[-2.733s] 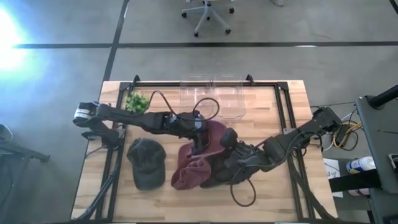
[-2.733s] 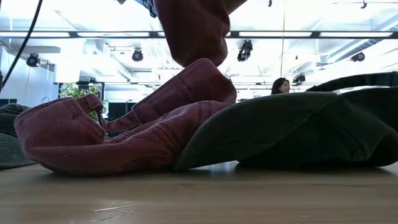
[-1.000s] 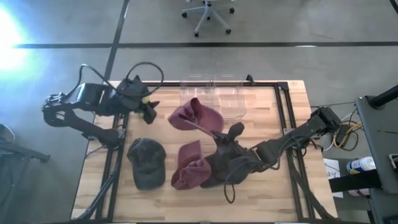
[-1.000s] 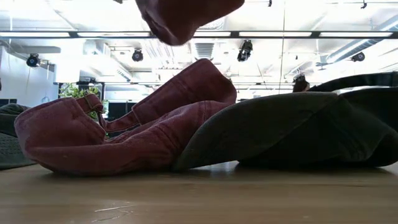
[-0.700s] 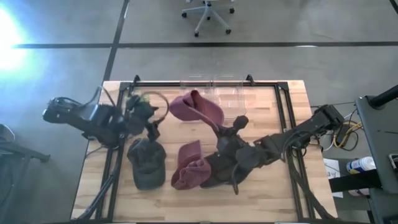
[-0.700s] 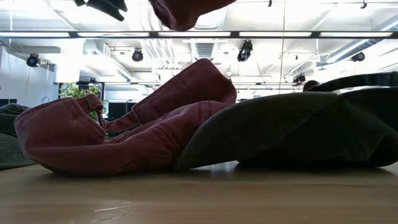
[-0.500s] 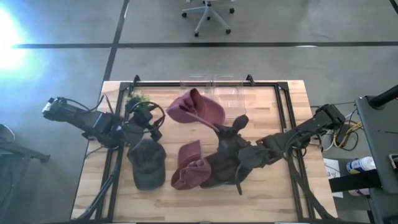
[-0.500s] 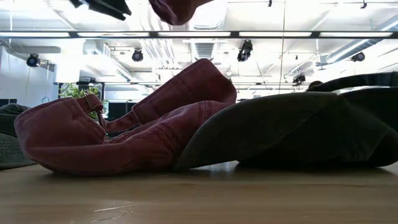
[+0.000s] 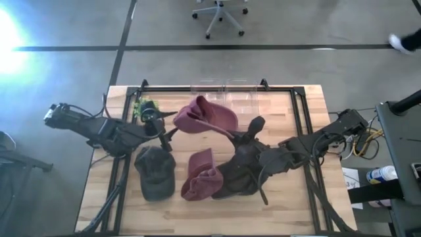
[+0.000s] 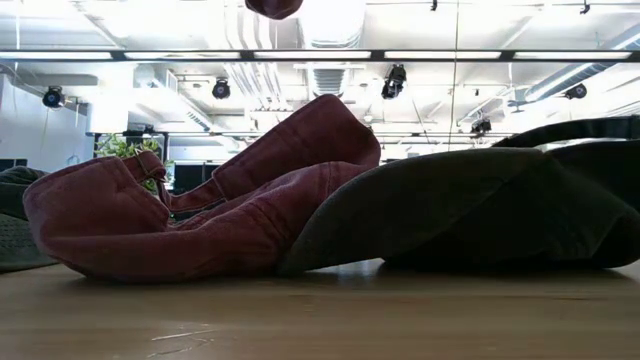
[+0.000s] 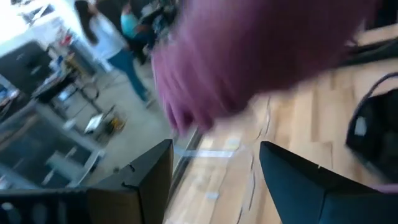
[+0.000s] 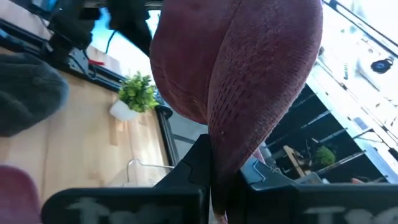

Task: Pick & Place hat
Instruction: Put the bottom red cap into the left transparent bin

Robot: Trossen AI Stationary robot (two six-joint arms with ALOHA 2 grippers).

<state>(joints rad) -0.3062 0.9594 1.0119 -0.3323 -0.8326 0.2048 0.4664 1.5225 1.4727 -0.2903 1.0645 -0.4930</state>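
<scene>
Swung back toward the plant corner from the raised maroon hat (image 9: pixel 207 117), left fingers (image 9: pixel 160 131) spread wide and empty just beside its brim. Right fingers (image 9: pixel 245 139) pressed shut, pinching that hat's far edge, lifted off the bench (image 9: pixel 289 204) near the clear bins (image 9: pixel 238 105). Long axis running between both arms, right one alone carrying it.

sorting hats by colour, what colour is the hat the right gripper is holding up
Maroon red hat, pinched in the right gripper; clearest in the high view.

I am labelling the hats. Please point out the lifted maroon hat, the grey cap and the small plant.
maroon hat (image 9: pixel 209 116): high view, on its crown.
grey cap (image 9: pixel 155 172): high view, middle of its crown.
plant (image 12: pixel 138 92): right wrist view, on its leaves.
</scene>
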